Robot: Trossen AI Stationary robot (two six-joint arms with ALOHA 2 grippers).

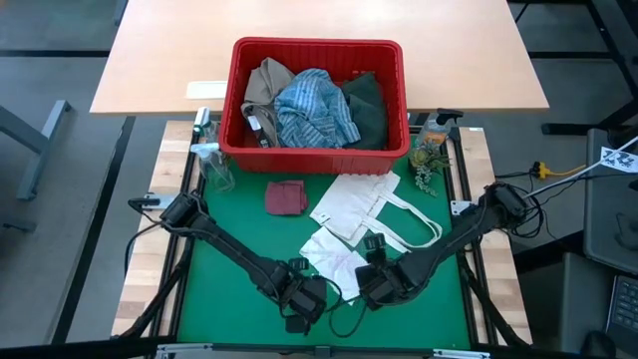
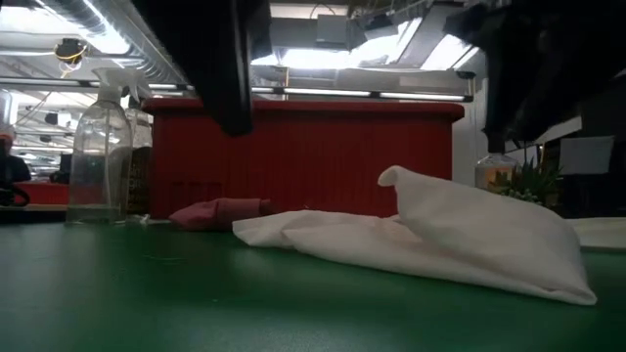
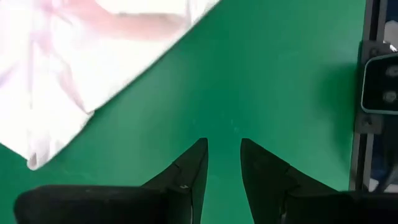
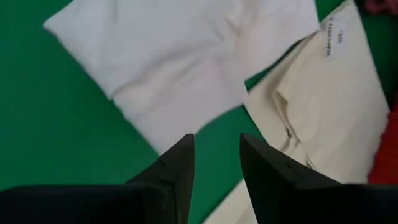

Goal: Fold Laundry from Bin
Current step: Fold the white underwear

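The red bin (image 1: 319,52) stands at the mat's far edge and holds a tan garment (image 1: 267,85), a blue-white striped shirt (image 1: 314,108) and a dark green garment (image 1: 367,108). A small maroon cloth (image 1: 286,196) lies flat on the green mat. Nearer the front lies a small white cloth (image 1: 334,254), bunched, with one corner (image 2: 391,177) sticking up. My left gripper (image 3: 222,142) hangs open over bare mat beside this cloth (image 3: 74,68). My right gripper (image 4: 216,137) hangs open above the cloth's near edge (image 4: 174,68). Both (image 1: 307,299) (image 1: 375,284) are near the front.
A flat white tote bag (image 1: 374,204) with loop handles lies right of the maroon cloth, its edge next to the white cloth (image 4: 329,118). A clear spray bottle (image 1: 209,160) stands at the far left, a small plant (image 1: 429,160) at the far right. Bare mat lies left.
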